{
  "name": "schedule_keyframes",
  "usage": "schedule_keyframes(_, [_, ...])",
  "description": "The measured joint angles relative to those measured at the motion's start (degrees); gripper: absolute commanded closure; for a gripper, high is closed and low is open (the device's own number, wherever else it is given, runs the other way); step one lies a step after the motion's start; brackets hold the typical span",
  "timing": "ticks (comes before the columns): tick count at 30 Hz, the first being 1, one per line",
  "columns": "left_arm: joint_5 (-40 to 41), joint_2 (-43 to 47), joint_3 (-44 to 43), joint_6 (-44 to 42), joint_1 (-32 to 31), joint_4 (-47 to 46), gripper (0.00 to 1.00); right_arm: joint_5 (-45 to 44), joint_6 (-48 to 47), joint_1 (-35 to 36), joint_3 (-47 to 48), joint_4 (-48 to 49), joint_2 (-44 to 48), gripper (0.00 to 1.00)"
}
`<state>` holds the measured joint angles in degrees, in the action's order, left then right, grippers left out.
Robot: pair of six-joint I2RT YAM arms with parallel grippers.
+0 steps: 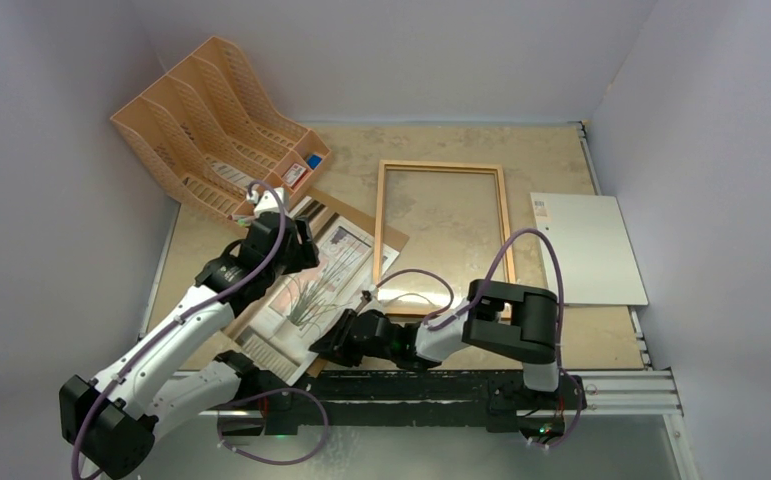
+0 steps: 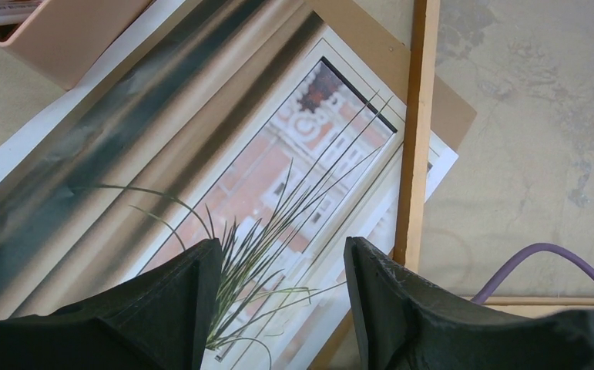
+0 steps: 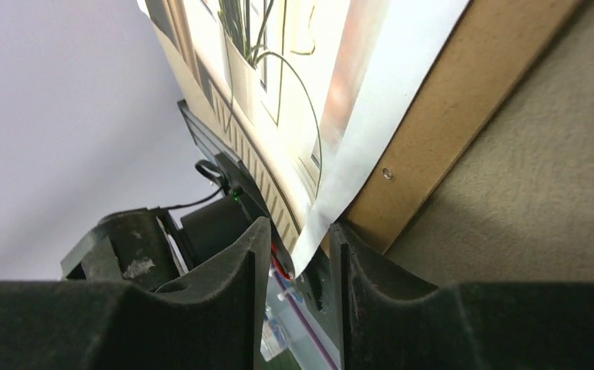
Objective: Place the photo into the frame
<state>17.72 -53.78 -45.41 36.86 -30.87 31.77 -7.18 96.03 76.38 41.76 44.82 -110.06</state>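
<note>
The photo, a print of a grassy potted plant, lies face up and askew on the brown backing panel, left of the frame. The frame is empty and flat on the table, and the photo's far corner reaches under its left rail. My left gripper hovers open over the photo, holding nothing. My right gripper is at the table's near edge. Its jaws stand apart, with the photo's near corner hanging between them, unclamped, beside the panel.
An orange-tan file rack stands at the back left, close to the left arm. A stiff white sheet with a small sticker lies right of the frame. A purple cable loops over the frame's lower rail.
</note>
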Motion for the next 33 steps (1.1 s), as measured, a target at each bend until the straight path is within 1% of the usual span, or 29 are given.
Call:
schedule_keyframes(5, [0.0, -0.63, -0.02, -0.02, 0.0, 0.0, 0.38, -3.78, 3.13, 0.0, 0.28, -5.35, 2.16, 0.63])
schedule_keyframes(9, [0.0, -0.92, -0.02, -0.02, 0.0, -0.46, 0.38, -5.84, 5.57, 0.02, 0.28, -7.69, 3.1, 0.63])
schedule_keyframes(14, [0.0, -1.4, -0.02, -0.02, 0.0, -0.9, 0.38, -6.95, 5.77, 0.0, -0.04, -7.08, 3.17, 0.64])
schedule_keyframes(23, [0.02, -1.7, -0.7, -0.04, 0.0, -0.85, 0.37, -9.46, 2.67, -0.9, -0.04, -5.35, 3.17, 0.63])
schedule_keyframes(33, [0.04, -2.67, -2.03, -0.48, 0.0, -0.87, 0.37, -9.7, 5.57, -1.88, 2.23, -10.01, 2.56, 0.7])
